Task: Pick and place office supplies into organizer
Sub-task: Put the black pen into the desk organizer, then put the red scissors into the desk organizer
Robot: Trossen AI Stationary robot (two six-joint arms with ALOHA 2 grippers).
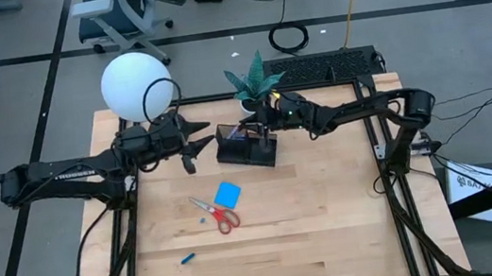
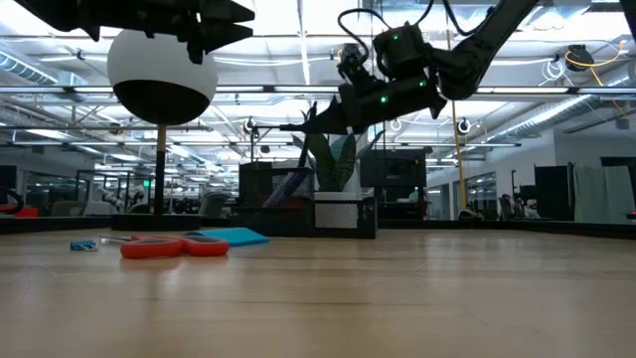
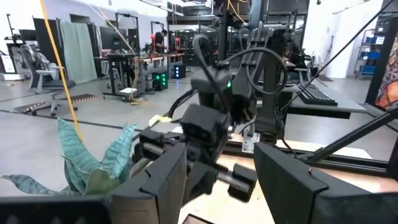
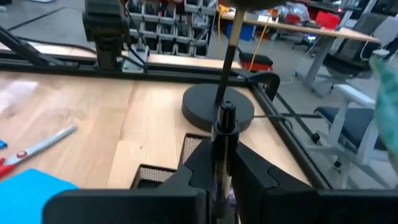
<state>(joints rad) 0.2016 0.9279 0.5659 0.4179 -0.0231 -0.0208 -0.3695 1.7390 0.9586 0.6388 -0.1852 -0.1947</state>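
Right, here we go.
Right gripper: hanging over the organizer, fingers pinched on a black pen held upright.
Doing it well: I'd say keep the pen vertical, centre it over the tall compartment, then lower it before letting go.
Left gripper: waits just beside the organizer, fingers spread, holding nothing.
Organizer look: small black tray near the plant.
Still on the table: red-handled scissors touching the blue note pad; a tiny blue piece apart.
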